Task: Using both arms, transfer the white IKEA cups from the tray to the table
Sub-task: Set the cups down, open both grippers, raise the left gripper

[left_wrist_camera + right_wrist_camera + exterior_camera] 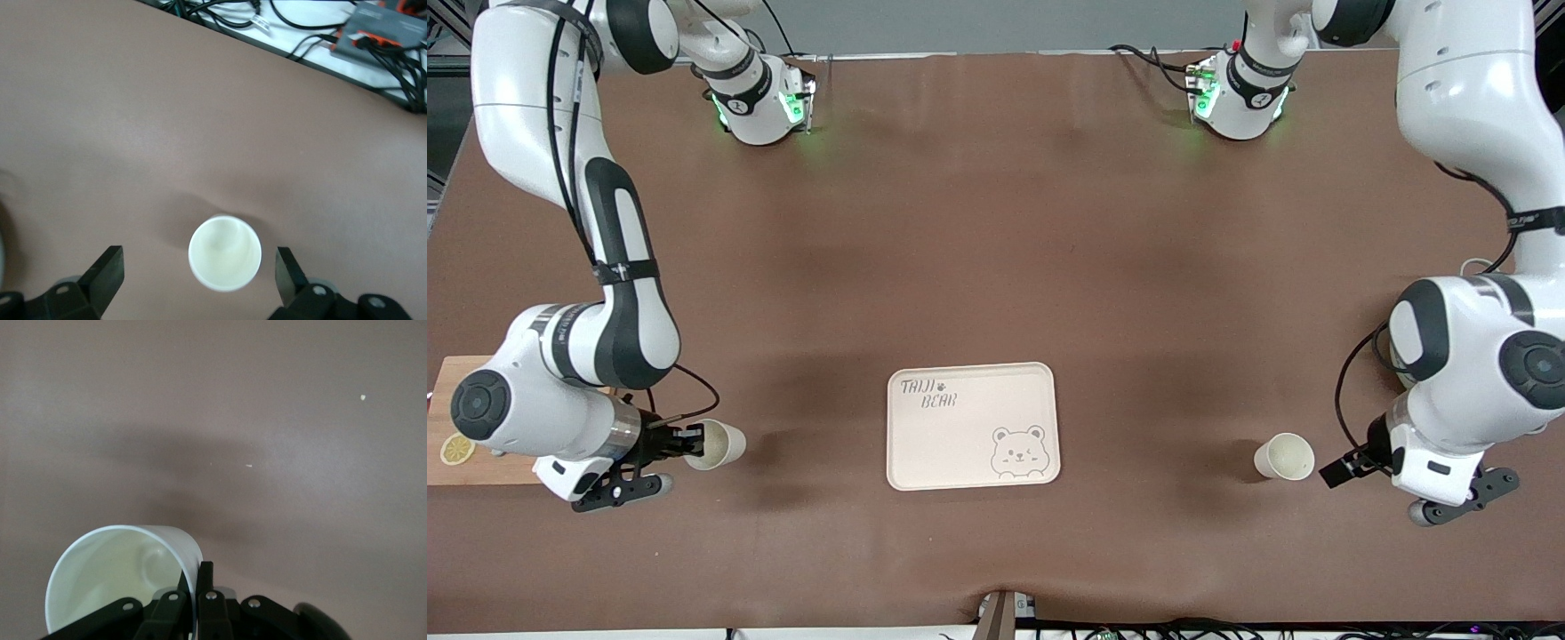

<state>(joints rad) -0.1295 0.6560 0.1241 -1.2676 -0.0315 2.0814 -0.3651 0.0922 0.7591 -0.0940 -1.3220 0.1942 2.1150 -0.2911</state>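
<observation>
A: Item 1, right gripper (687, 442)?
B: At the right arm's end of the table, low over the brown table cover (996, 267). Fingers (203, 587) pinched shut on the rim wall of cup no. 1 (715, 444), one finger inside, one outside. Cup tilted, mouth showing in the front view. Cannot tell whether its base touches the cover.

A: Item 2, left gripper (1336, 472)?
B: At the left arm's end, above cup no. 2 (1285, 457). In the left wrist view the fingers (105, 273) are spread wide, the cup (225, 252) between them, gaps on both sides, no contact.

A: Cup no. 2 condition?
B: Plain off-white, no handle, round rim, mouth up, standing on the cover.

A: Item 3, tray (973, 426)?
B: Cream, rectangular, rounded corners. Bear drawing at the corner nearest the front camera, toward the left arm's end; lettering "TAIJI BEAR" at the diagonal corner. Lies between the two cups, well apart from each. Nothing on it.

A: Misc.?
B: Wooden board (454, 427) at the table edge by the right arm, partly hidden under the arm, w/ a lemon slice (457, 450) on it. Cables (320, 27) along the table edge in the left wrist view.
</observation>
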